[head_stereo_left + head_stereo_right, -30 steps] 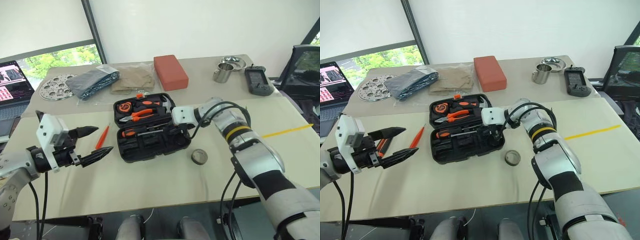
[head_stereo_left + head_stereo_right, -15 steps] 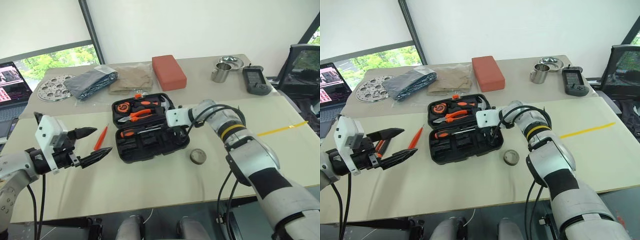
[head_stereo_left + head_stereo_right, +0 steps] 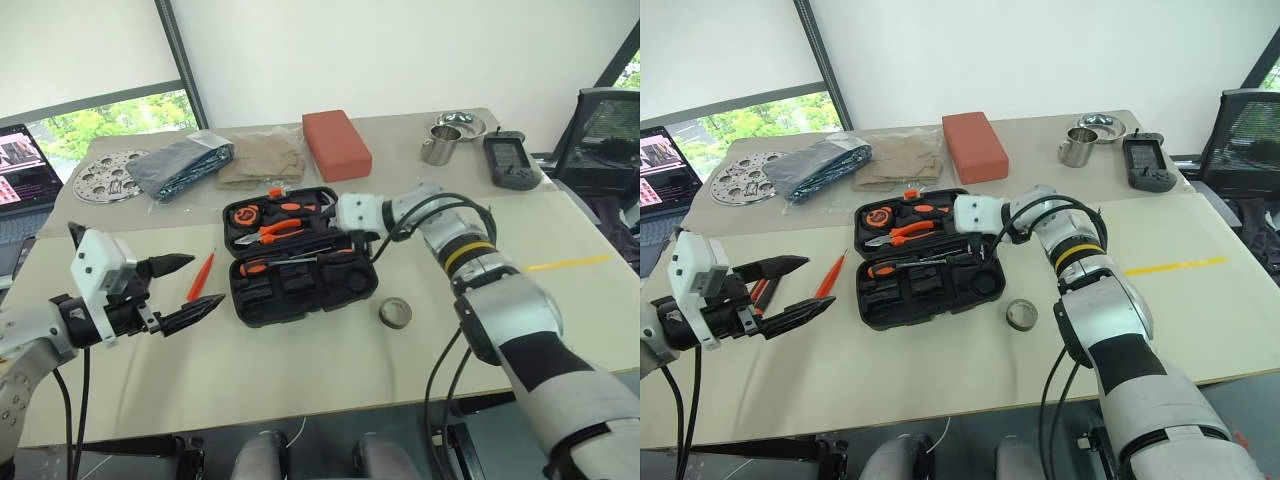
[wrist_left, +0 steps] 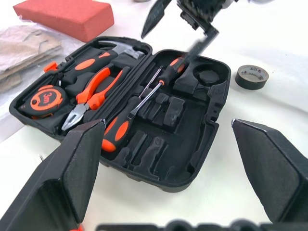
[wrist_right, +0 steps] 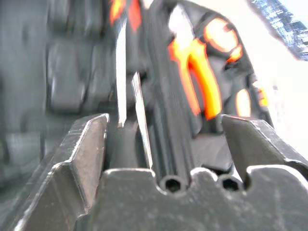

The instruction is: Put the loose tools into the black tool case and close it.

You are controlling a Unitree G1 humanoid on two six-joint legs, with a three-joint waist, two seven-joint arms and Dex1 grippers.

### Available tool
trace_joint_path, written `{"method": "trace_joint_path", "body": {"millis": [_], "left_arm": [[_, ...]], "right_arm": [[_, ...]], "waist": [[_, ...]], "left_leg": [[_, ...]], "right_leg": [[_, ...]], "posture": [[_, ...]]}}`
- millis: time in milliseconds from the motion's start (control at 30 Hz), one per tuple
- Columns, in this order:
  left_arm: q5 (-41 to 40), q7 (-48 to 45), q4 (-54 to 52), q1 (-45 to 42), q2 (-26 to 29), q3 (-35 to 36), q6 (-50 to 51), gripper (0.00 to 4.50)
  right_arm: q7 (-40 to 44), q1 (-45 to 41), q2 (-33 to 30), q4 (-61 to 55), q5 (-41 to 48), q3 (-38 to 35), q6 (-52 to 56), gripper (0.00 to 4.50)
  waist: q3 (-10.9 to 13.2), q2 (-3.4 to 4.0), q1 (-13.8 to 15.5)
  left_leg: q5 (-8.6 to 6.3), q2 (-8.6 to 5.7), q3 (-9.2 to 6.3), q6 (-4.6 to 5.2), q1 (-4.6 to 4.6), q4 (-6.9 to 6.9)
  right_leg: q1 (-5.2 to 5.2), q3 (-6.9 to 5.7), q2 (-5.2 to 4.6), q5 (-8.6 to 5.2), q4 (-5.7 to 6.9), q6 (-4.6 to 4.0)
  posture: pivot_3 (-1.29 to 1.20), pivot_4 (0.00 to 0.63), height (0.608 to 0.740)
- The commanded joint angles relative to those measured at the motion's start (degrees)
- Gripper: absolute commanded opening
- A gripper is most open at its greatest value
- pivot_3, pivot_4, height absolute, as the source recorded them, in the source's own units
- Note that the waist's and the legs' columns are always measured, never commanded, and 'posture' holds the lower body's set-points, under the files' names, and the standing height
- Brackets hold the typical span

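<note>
The black tool case (image 3: pixel 300 255) lies open in the middle of the table (image 3: pixel 300 370). In the half nearer the robot lie two screwdrivers (image 4: pixel 144 103) with silver shafts, side by side in their slots. The far half holds the pliers (image 3: pixel 272 231), a hammer (image 4: pixel 98 55) and a round tape measure (image 3: pixel 243 214).

The right gripper (image 4: pixel 180 19) hangs just above the case's edge at 3 o'clock. Its two fingers are spread apart and hold nothing.

The left gripper (image 3: pixel 185 285) is out at 9 o'clock from the case, well apart from it. Its fingers are spread wide and empty too.

A thin orange screwdriver (image 3: pixel 203 274) lies on the table between the left gripper and the case. A small dark tape roll (image 3: pixel 396 313) sits on the table at 4 o'clock, near the case.
</note>
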Motion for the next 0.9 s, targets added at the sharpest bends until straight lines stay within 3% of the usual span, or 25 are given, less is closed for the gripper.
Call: {"method": "trace_joint_path", "body": {"millis": [33, 200, 300, 500, 900], "left_arm": [[0.12, -0.35, 0.27, -1.18, 1.02, -0.25, -1.17, 4.50], [0.40, -1.01, 1.54, -2.03, 1.49, -0.55, -1.44, 4.50], [0.70, -1.49, 2.40, -2.40, 1.90, -0.82, -1.79, 4.50], [1.90, -2.15, 3.73, -3.82, 2.55, -2.26, -2.52, 4.50], [2.88, -2.58, 3.73, -3.40, 2.43, -2.43, -2.68, 4.50]], "right_arm": [[-1.01, -0.19, 1.38, -1.60, 4.27, -4.09, 6.53, 2.72], [-7.15, 3.64, 3.03, -2.66, 4.57, -5.65, 11.00, 0.90], [-9.75, 5.21, 4.23, -3.61, 4.91, -6.25, 13.03, 0.06], [-14.60, 7.64, 4.72, -4.49, 1.61, -3.26, 13.94, 0.06], [-9.99, 12.16, 4.60, -8.99, -0.64, 1.09, 13.86, 0.06]], "waist": [[0.00, 0.00, -0.04], [-0.01, -0.02, 0.01], [-0.01, -0.02, -0.01], [-0.01, -0.02, -0.04], [-0.01, -0.02, -0.10]], "left_leg": [[0.00, 0.01, 0.00, 0.00, 0.00, 0.00], [-0.02, 0.01, 0.01, -0.03, 0.00, 0.00], [-0.02, -0.01, 0.03, -0.03, -0.02, 0.00], [-0.03, 0.00, 0.04, -0.04, -0.01, -0.03], [-0.04, 0.02, 0.06, -0.05, 0.00, -0.04]], "right_leg": [[0.00, 0.00, 0.01, 0.00, 0.00, 0.00], [-0.01, 0.00, 0.00, 0.00, 0.00, -0.02], [-0.03, 0.02, -0.01, 0.00, -0.01, -0.02], [-0.06, 0.03, 0.01, 0.00, 0.01, -0.02], [-0.07, 0.03, 0.03, -0.01, 0.01, -0.01]], "posture": [[0.00, 0.150, 0.736], [0.00, 0.150, 0.736], [0.00, 0.150, 0.736], [0.00, 0.150, 0.736], [0.00, 0.150, 0.736]]}}
